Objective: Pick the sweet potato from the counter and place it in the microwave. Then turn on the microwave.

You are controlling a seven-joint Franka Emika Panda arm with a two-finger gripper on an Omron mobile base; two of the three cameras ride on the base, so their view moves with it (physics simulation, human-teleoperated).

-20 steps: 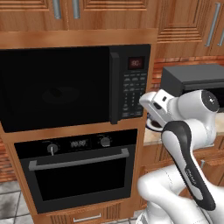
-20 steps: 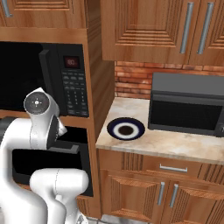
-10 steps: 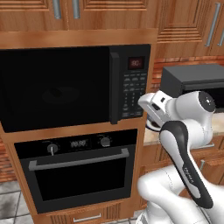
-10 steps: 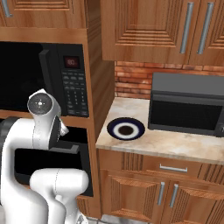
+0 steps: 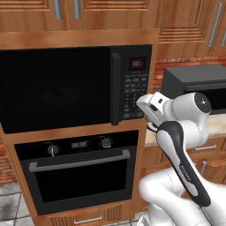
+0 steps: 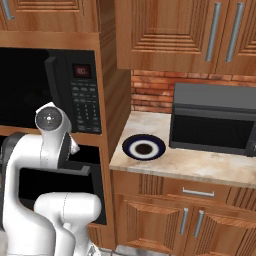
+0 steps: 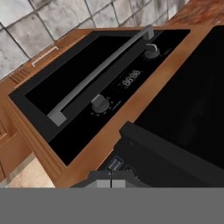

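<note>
The gripper [image 5: 146, 107] hovers just at the lower edge of the keypad [image 5: 133, 96]; whether its fingers are parted or closed I cannot tell. The start key should be stiff and shallow, best met with one fingertip, square on. The microwave [image 5: 57, 88] is broad and black, door closed, red display lit. The sweet potato is probably behind that dark glass, though I cannot make it out. Beyond, a blue-rimmed plate [image 6: 128, 144] sits on the counter [image 6: 200, 162].

the microwave [image 5: 66, 88] is built into wooden cabinetry above a black oven, its wide dark door shut; a keypad and a lit red display are set at its right. the beige speckled counter [image 6: 200, 162] adjoins it to the right.
</note>
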